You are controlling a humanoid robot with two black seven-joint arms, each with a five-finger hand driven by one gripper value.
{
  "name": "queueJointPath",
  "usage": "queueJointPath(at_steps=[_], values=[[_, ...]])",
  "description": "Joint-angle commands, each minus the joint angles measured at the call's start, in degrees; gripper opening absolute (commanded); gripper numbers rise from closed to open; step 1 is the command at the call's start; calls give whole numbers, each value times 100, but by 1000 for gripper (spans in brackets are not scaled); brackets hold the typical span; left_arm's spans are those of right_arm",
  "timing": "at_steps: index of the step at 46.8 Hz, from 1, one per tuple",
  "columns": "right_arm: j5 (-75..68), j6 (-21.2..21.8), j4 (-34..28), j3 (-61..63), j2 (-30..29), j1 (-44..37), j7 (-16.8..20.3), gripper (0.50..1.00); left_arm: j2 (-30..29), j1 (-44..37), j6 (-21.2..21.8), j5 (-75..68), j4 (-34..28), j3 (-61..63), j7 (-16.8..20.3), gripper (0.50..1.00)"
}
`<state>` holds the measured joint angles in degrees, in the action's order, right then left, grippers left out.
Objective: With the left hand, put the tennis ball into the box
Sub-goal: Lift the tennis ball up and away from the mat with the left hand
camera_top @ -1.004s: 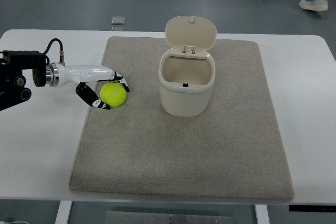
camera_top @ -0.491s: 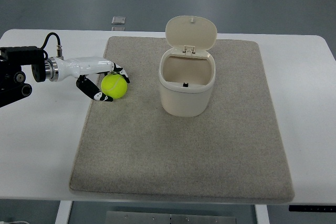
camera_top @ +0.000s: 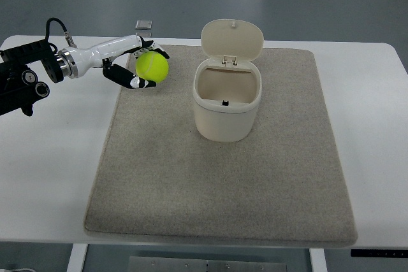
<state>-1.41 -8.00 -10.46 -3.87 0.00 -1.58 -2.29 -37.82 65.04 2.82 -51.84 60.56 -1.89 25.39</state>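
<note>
Nearest the bottom edge, the beige felt-like rectangular mat (camera_top: 217, 183) covers most of the white table (camera_top: 44, 176), its lower half bare. Further up, just right of centre, stands the cream plastic box with a rounded body (camera_top: 227, 107), upright on the mat with its mouth facing up. Its hinged oval lid (camera_top: 232, 40) is swung open and stands nearly vertical behind the opening, toward the top of the frame; a small dark mark shows at the front rim.

At upper left, the left hand (camera_top: 137, 65), white with black finger joints, reaches in from the left edge on a black and silver forearm (camera_top: 29, 78) with a looping black cable. Its fingers (camera_top: 145, 45) curl over the top of the yellow-green tennis ball (camera_top: 152, 67) while the thumb presses from below, so the ball is pinched between them. The ball sits above the mat's upper left corner, well left of the box and apart from it. Being round, it has no long axis or heading to tell.

Beyond the table's far edge, a small grey square plate (camera_top: 143, 25) lies on the dark floor.
</note>
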Motion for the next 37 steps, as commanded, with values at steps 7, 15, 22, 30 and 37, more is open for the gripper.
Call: queueJointPath(at_steps=[7,15,22,30,37], values=[[0,0,0,0,0,8,0,901,82,88,140,1114,0,-654,1,500],[0,0,0,0,0,0,0,901,275,272,140,1616,0,-892,1,500],[0,0,0,0,0,0,0,901,319,554,140,1914,9,-927,1,500],[0,0,0,0,0,0,0,901,328,896,140,2213,44,-936,1,500],[0,0,0,0,0,0,0,901,530,1283,131,2477,44,-927,1,500]])
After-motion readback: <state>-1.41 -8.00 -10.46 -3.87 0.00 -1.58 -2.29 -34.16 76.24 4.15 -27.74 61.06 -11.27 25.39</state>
